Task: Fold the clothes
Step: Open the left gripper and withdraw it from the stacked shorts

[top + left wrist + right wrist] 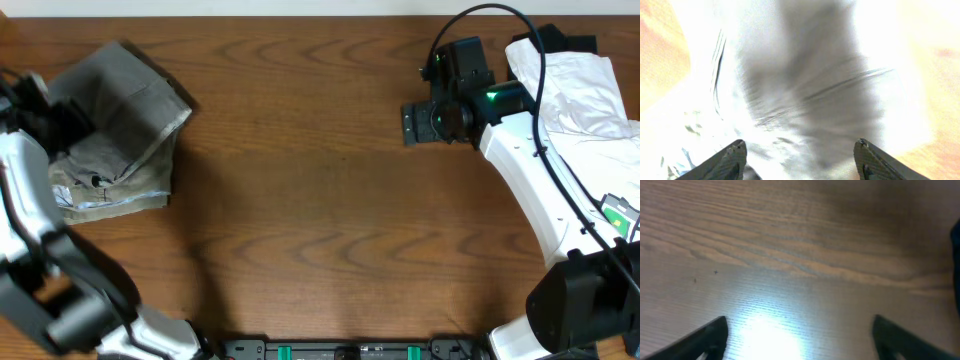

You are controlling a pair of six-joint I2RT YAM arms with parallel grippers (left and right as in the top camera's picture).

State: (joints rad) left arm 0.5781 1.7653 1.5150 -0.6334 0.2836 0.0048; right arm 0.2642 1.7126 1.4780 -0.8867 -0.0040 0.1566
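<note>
The grey shorts (pixel 125 95) lie folded in a creased bundle at the table's far left, on top of a second folded piece. My left gripper (pixel 68 124) is at the bundle's left edge, right over the cloth. In the left wrist view, blurred and overexposed, grey cloth (pixel 810 90) fills the frame and the two fingers (pixel 800 152) stand wide apart with nothing between them. My right gripper (pixel 415 122) hovers over bare wood at the back right, far from the shorts. In the right wrist view its fingers (pixel 800 332) are wide apart and empty.
A khaki-beige folded garment (pixel 125 195) lies under the grey bundle. A white garment (pixel 570 85) lies over a black one (pixel 575 45) at the back right corner. The wooden table (pixel 320 220) spans the middle. The right arm (pixel 540 190) crosses the right side.
</note>
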